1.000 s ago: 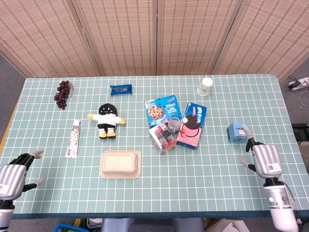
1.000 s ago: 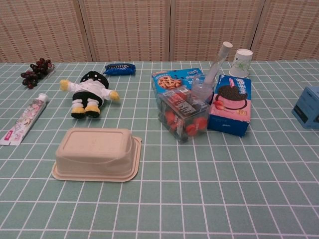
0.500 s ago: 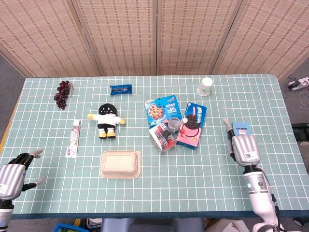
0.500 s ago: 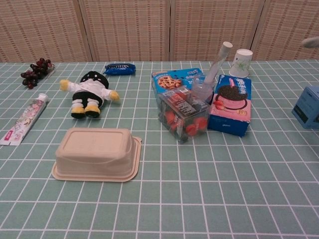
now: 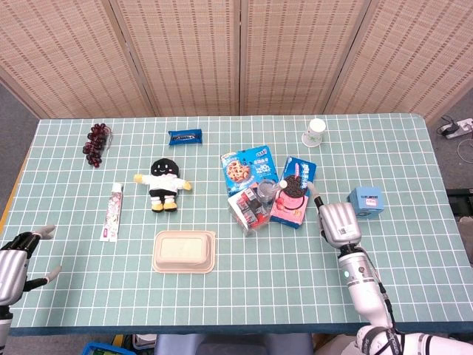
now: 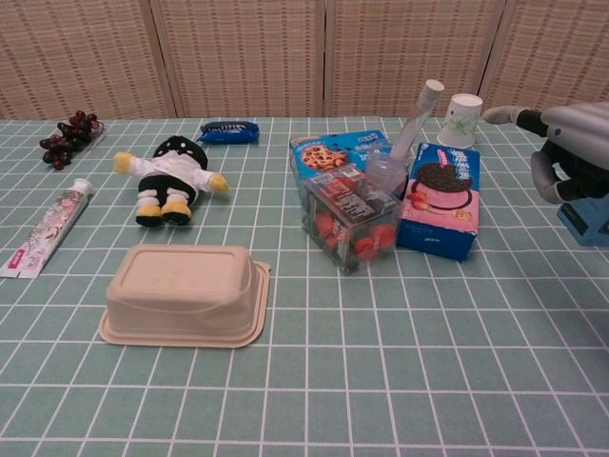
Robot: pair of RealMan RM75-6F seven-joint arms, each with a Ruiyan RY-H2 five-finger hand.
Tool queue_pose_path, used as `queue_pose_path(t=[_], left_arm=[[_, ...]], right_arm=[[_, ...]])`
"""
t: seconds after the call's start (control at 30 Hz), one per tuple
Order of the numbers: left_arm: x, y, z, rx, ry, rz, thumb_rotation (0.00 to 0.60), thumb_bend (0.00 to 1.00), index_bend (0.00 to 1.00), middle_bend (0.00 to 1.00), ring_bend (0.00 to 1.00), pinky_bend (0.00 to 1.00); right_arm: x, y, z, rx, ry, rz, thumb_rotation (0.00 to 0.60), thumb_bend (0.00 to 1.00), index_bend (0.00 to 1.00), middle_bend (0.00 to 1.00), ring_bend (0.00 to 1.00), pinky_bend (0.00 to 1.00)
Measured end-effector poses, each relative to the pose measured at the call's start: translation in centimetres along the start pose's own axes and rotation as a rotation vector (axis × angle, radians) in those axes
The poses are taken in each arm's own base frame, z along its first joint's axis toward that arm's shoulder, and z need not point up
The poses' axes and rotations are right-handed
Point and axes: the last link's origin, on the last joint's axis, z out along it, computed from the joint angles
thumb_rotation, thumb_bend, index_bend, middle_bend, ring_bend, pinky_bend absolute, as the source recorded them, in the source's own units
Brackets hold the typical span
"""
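The right hand (image 5: 338, 222) hovers empty, fingers (image 6: 504, 115) spread, beside the pink-and-blue cookie box (image 5: 293, 191) lying mid-bench, long axis running toward the far edge. Left hand (image 5: 11, 260), fingers apart, sits at the near-left corner.

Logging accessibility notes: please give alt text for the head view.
The right hand hovers open beside a pink cookie box on a green checked table. The left hand waits open at the near left edge.

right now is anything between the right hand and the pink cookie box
Nothing visible. The right hand hangs open just right of the pink cookie box, with only bare table between them; the small blue box sits on its far side.
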Motion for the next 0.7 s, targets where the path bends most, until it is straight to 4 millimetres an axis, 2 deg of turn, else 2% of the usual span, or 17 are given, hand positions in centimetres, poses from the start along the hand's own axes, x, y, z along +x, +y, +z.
queue_pose_path(t=[0.7], left_arm=[[0.9, -1.0, 0.1, 0.045, 0.033, -0.011, 0.600, 0.14, 0.28, 0.35, 0.29, 0.45]], right_arm=[[-0.1, -3.9, 1.8, 0.068, -0.015, -0.033, 0.600, 0.81, 0.00, 0.79, 0.81, 0.96]])
